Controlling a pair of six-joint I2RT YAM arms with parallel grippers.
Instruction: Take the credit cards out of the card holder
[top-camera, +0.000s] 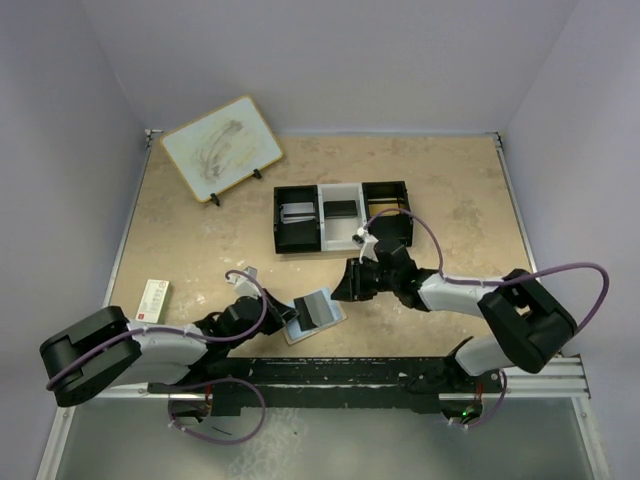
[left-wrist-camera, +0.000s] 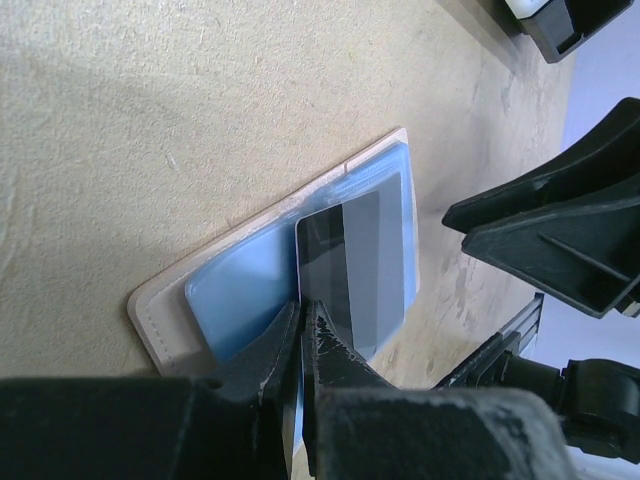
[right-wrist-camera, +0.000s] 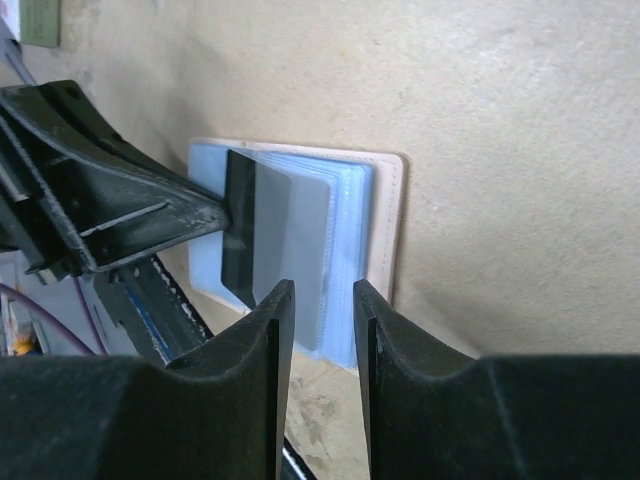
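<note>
Right end effector (right-wrist-camera: 322, 292) hangs low over the tabletop (right-wrist-camera: 500, 130), jaws slightly parted, nothing between them. Below lies the pale-blue card holder (right-wrist-camera: 386, 215), a grey credit card (right-wrist-camera: 290, 235) on top. The left end effector (right-wrist-camera: 215, 212), closed, meets the card's dark edge.

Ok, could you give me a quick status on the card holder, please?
Left gripper shut, tip on credit card edge. Right gripper open, empty, beside card holder. Card lies on holder. Nothing in the way.

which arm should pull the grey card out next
Right, probably: the right gripper is open, empty and lined up with the grey card; the left gripper is shut at the card holder, seemingly steadying it.
</note>
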